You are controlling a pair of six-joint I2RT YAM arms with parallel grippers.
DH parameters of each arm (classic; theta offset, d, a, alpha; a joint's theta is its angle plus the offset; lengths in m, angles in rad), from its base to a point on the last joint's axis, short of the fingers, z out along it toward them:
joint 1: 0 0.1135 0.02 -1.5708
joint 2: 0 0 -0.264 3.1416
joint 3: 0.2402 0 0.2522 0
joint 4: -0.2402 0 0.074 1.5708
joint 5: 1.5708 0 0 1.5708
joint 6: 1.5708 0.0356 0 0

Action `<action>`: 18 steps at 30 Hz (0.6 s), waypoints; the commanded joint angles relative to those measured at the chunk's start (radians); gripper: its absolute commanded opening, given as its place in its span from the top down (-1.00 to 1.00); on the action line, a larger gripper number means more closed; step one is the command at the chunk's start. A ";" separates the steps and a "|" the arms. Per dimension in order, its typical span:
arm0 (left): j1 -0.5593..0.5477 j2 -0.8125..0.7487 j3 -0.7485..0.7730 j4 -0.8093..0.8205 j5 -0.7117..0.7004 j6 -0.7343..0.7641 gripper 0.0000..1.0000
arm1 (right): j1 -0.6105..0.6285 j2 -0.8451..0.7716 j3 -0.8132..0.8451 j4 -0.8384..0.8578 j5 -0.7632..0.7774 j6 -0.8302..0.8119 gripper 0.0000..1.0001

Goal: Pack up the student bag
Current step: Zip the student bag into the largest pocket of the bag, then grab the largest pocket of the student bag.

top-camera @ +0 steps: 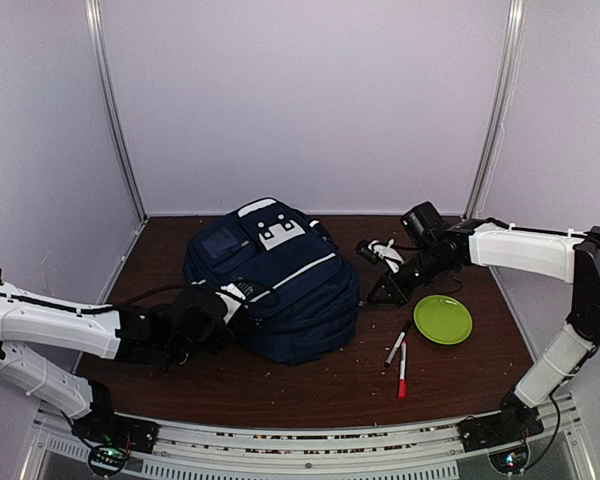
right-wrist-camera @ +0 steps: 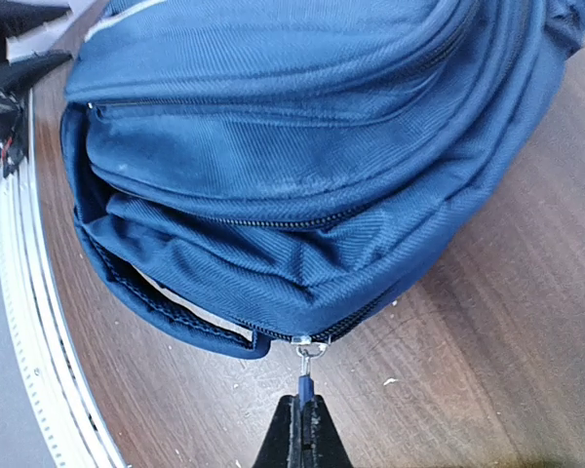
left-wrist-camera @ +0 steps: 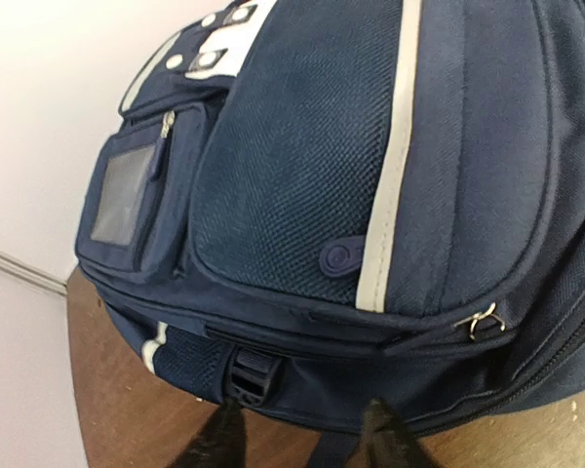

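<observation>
The student bag (top-camera: 275,275) lies in the middle of the table, navy blue with a white stripe and a white patch near its top. In the right wrist view my right gripper (right-wrist-camera: 302,414) is shut on the blue tab of a zipper pull (right-wrist-camera: 305,382) at the bag's (right-wrist-camera: 273,175) lower seam. Left of the slider the zipper gapes a little, showing a light lining. In the top view that gripper (top-camera: 368,250) sits at the bag's right side. My left gripper (left-wrist-camera: 305,424) is open at the bag's (left-wrist-camera: 370,195) bottom edge, near a black buckle (left-wrist-camera: 249,370), with nothing held.
A green plate (top-camera: 442,319) lies right of the bag. Two pens rest left of the plate, a black and white one (top-camera: 397,345) and a red one (top-camera: 402,372). White walls close in the back and both sides. A metal rail (top-camera: 300,445) runs along the near edge.
</observation>
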State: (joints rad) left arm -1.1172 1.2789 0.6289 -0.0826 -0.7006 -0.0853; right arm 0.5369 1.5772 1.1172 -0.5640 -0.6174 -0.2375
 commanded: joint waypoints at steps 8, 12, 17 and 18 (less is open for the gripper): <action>-0.098 0.001 0.133 -0.005 0.105 0.128 -0.11 | 0.132 0.035 0.030 -0.081 0.025 -0.024 1.00; -0.117 0.120 0.230 -0.012 0.105 0.156 -0.11 | 0.103 0.051 0.015 -0.087 0.112 -0.021 1.00; -0.127 0.177 0.262 0.025 0.134 0.161 -0.11 | 0.034 0.104 0.022 -0.088 0.095 -0.043 0.71; -0.128 0.179 0.261 0.030 0.136 0.158 -0.11 | 0.030 0.107 0.022 -0.088 0.079 -0.058 0.62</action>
State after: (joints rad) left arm -1.2377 1.4452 0.8658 -0.0998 -0.5953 0.0540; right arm 0.5995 1.6520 1.1389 -0.6373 -0.5438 -0.2646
